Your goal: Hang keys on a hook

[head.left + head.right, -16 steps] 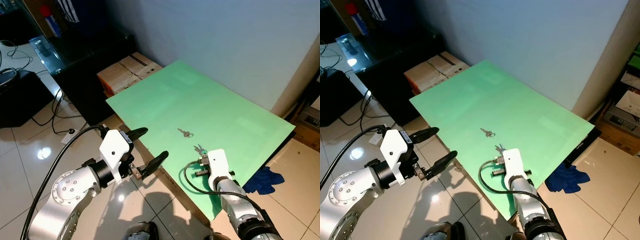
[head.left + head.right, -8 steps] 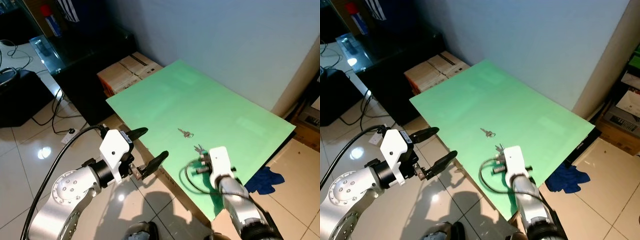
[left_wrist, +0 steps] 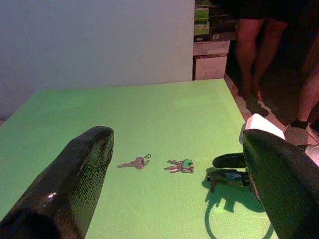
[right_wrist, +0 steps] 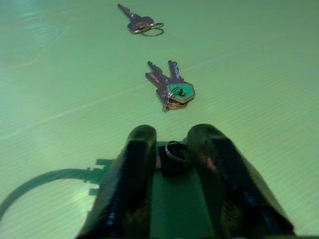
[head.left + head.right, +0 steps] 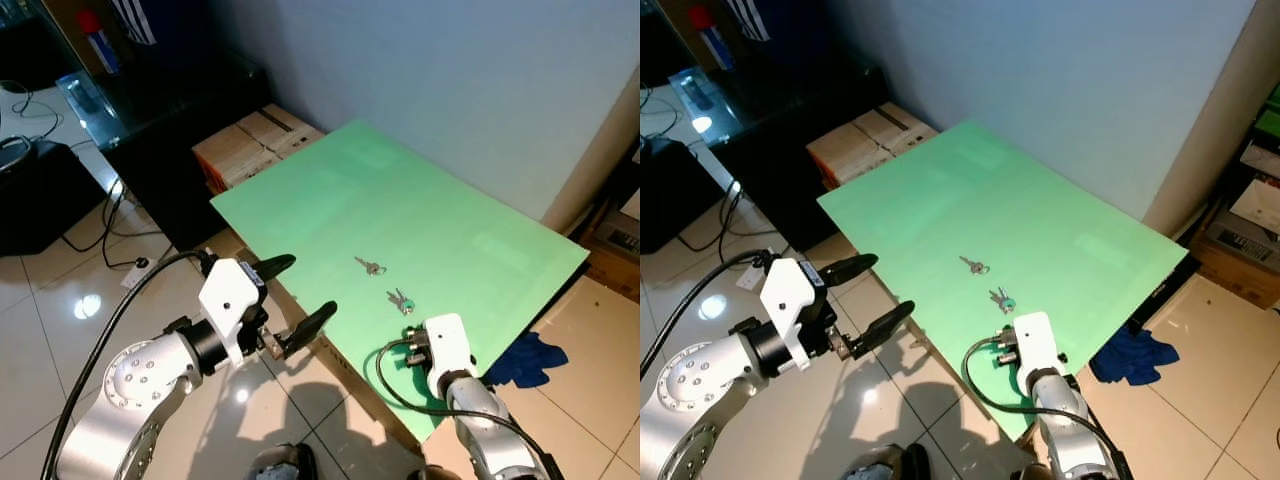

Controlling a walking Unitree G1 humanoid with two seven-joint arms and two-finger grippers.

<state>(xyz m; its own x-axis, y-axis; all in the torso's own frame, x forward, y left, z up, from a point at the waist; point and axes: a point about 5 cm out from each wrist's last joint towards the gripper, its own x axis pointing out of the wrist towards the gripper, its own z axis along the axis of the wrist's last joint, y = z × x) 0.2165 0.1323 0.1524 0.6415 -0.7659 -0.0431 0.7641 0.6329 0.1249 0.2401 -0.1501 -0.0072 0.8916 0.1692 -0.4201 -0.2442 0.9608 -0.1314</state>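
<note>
Overhead, a pale wall behind a wide green desk, tiled floor around it, cardboard boxes at its far left corner, a blue cloth on the floor at right. Flat on the desk, green-capped keys just ahead of the right end effector, fingers nearly together around a small ring, apart from the keys. Farther off, a second key. Off the desk's left edge, the left end effector, fingers spread wide.

We see two sets of keys on the table toward its near edge: the single key farther in, the key bunch nearer, before our right gripper.
</note>
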